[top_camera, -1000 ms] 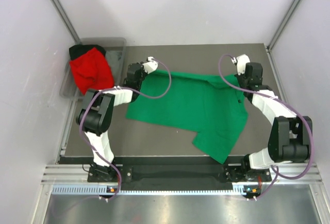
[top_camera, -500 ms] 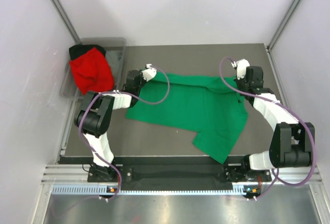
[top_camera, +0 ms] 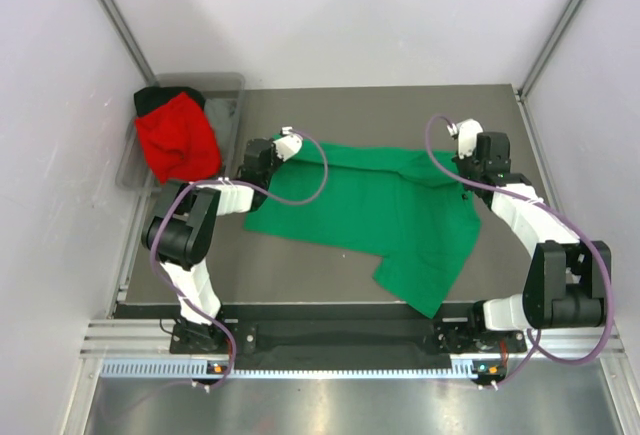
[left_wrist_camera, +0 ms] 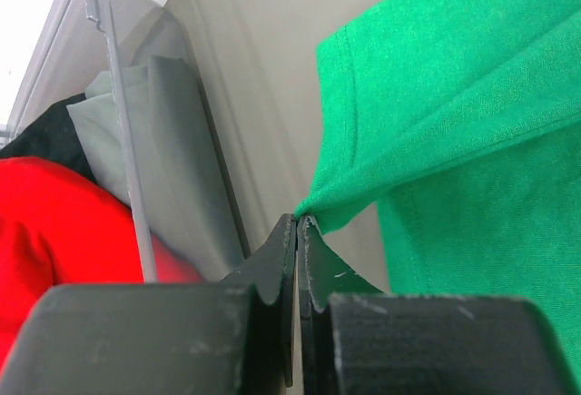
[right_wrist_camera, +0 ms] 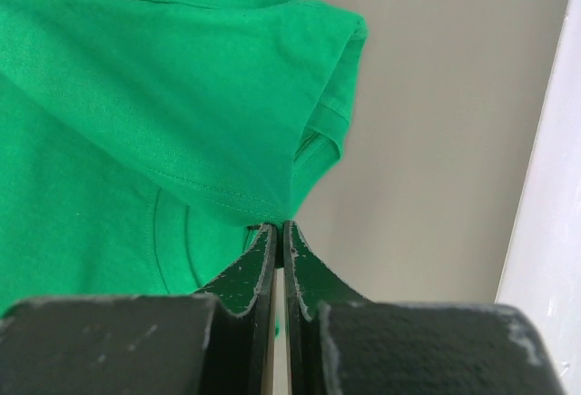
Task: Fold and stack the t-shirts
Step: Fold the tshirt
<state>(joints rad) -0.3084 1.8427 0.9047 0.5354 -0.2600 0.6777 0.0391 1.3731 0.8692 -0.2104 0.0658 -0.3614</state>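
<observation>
Barely begun, by the look. Pinched shut in the left gripper: a hemmed corner of the bright green short-sleeved cloth t-shirt, just beside the grey plastic bin. Clamped likewise in the right gripper: a fold by a sleeve, well apart from the bin. Spread mostly flat, a fold being made, nothing stacked. Heaped in the bin: crumpled red cloth t-shirt against black cloth t-shirt. Wrist views only: both pinches; top view only: the whole spread.
</observation>
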